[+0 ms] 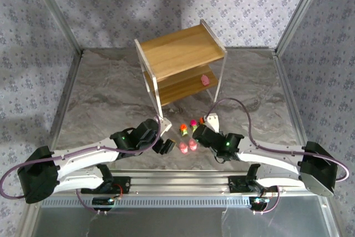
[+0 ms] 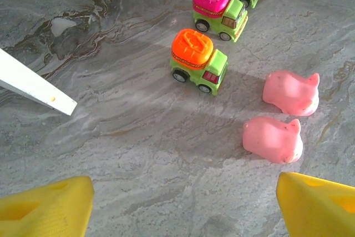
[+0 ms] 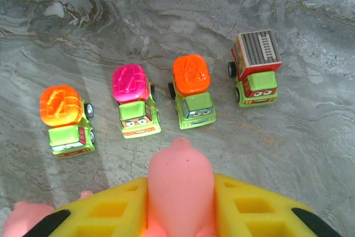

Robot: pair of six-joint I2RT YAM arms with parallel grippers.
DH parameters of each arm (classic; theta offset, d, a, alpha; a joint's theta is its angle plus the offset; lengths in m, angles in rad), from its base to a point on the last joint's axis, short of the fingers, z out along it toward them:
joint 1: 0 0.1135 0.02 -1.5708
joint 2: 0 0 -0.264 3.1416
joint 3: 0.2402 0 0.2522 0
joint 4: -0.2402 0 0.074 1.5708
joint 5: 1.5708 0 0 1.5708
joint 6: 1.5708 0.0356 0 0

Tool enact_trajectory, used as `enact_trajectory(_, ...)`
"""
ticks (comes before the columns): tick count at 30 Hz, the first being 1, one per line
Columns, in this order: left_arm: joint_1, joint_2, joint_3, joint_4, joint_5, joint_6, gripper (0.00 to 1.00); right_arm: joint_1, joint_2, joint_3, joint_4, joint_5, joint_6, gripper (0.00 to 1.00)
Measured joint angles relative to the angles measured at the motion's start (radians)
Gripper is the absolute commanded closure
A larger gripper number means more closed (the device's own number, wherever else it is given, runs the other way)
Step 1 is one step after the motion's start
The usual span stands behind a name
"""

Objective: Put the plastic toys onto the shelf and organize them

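One pale-pink rounded plastic figure (image 3: pixel 180 184) is clamped in our right gripper (image 3: pixel 181 215), and the two-tier light wooden shelf (image 1: pixel 180 54) lies ahead toward the far edge of the table (image 1: pixel 266 98).

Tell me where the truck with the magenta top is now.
In the right wrist view, the magenta-topped truck stands second from the left in the row of four trucks, between the two orange-topped trucks.

Bench (image 1: pixel 100 92): grey marbled top. Shelf (image 1: pixel 180 54), two wooden tiers on a white frame, stands mid-bench toward the far edge. Four yellow-green trucks (image 3: pixel 130 101) sit in a row toward the near edge. Two pink figures (image 2: pixel 273 140) lie beside them, nearer that edge.
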Motion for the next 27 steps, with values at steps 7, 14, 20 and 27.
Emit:
enact_trajectory(7,0.0,-0.024,0.0,-0.005,-0.009,0.0,0.14,-0.045,-0.011,0.049,-0.014,-0.001,-0.068,0.69)
enact_trajectory(14,0.0,-0.024,0.0,-0.005,-0.012,0.0,0.14,-0.104,-0.011,0.106,-0.012,-0.016,-0.157,0.69)
enact_trajectory(20,0.0,-0.024,0.0,-0.005,-0.018,0.0,0.14,-0.167,-0.009,0.159,0.016,-0.05,-0.23,0.69)
enact_trajectory(27,0.0,-0.024,0.0,-0.005,-0.019,0.0,0.14,-0.22,0.023,0.217,0.051,-0.086,-0.291,0.69)
